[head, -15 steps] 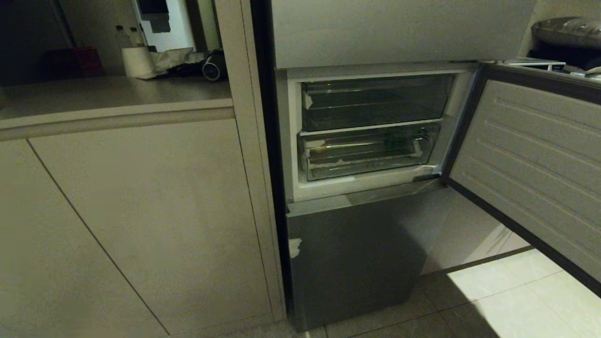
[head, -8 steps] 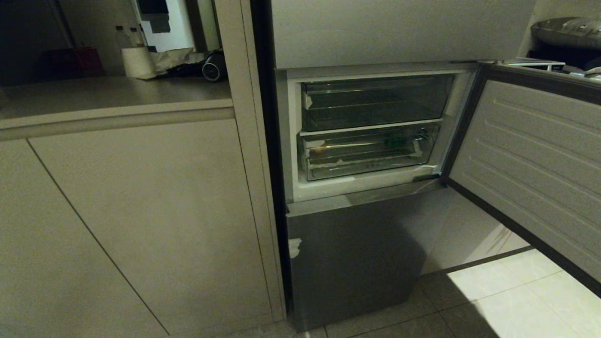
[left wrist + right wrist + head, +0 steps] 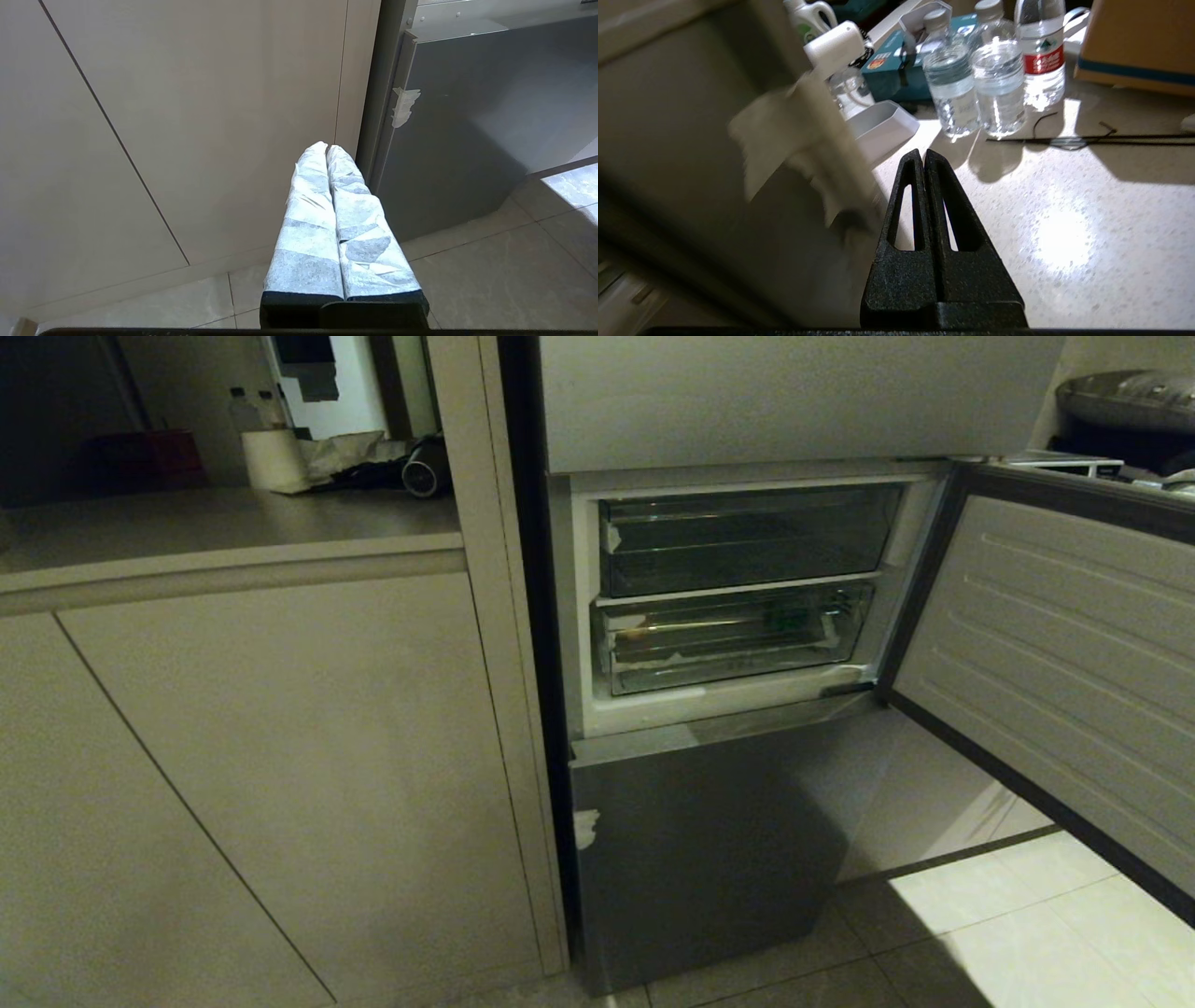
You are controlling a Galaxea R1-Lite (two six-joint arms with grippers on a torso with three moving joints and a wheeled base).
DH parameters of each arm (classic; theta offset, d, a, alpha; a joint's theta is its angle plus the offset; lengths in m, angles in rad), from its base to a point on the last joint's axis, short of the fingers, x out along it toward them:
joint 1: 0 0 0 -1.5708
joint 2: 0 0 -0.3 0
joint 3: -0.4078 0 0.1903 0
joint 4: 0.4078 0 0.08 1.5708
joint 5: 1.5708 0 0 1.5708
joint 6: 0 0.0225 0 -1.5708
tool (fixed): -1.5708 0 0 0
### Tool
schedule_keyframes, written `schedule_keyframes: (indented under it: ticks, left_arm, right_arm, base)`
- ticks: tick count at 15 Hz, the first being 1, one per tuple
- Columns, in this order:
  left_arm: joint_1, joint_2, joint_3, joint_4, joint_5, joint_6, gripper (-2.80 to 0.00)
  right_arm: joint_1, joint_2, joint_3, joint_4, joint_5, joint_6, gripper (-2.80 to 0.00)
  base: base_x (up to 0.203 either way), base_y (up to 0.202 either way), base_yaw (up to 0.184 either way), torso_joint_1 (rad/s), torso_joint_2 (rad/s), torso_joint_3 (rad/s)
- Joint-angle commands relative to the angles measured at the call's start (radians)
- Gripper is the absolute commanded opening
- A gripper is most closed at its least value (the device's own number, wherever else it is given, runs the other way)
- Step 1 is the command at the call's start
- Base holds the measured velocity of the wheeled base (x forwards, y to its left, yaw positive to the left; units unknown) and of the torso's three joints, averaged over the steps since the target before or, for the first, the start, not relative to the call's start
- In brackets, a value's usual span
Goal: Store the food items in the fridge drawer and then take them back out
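Fridge drawer: clear plastic, lower of two in the open middle compartment, pushed fully in, white tape scraps at its front corners. A green glint shows through its wall toward the right; probably the food item, though too dim to be sure.

Upper clear compartment: above it, shut, nothing visible inside.

Fridge door: swung wide to the right, giving clear access to the drawers.

Right gripper: black fingers pressed together, holding nothing; beside the door's outer edge, over a speckled counter with water bottles. Seemingly positioned to work the door.

Left gripper: wrapped fingers closed, empty, parked low facing the cabinet.
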Motion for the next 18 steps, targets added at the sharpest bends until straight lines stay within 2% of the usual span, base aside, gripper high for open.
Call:
schedule_keyframes:
  ticks: [1, 7, 11, 14, 18]
  left_arm:
    - [0.0, 0.001, 0.0, 0.0, 0.0, 0.0, -2.8]
    - [0.0, 0.001, 0.0, 0.0, 0.0, 0.0, -2.8]
    - [0.0, 0.001, 0.0, 0.0, 0.0, 0.0, -2.8]
    - [0.0, 0.001, 0.0, 0.0, 0.0, 0.0, -2.8]
    - [0.0, 0.001, 0.0, 0.0, 0.0, 0.0, -2.8]
  right_arm:
    - [0.0, -0.039, 0.033, -0.005, 0.015, 0.0, -2.8]
    - [-0.008, -0.099, 0.072, -0.006, 0.014, 0.004, -2.8]
    - [-0.018, -0.104, 0.086, -0.006, -0.022, 0.004, -2.8]
    - [-0.026, -0.093, 0.078, -0.009, -0.057, 0.005, -2.8]
    - [-0.023, -0.019, 0.023, -0.011, -0.057, 0.003, -2.8]
  base:
    - [0.0, 0.0, 0.0, 0.0, 0.0, 0.0]
    - [0.0, 0.0, 0.0, 0.0, 0.0, 0.0]
    - [0.0, 0.0, 0.0, 0.0, 0.0, 0.0]
    - [0.0, 0.0, 0.0, 0.0, 0.0, 0.0]
    - [0.0, 0.0, 0.0, 0.0, 0.0, 0.0]
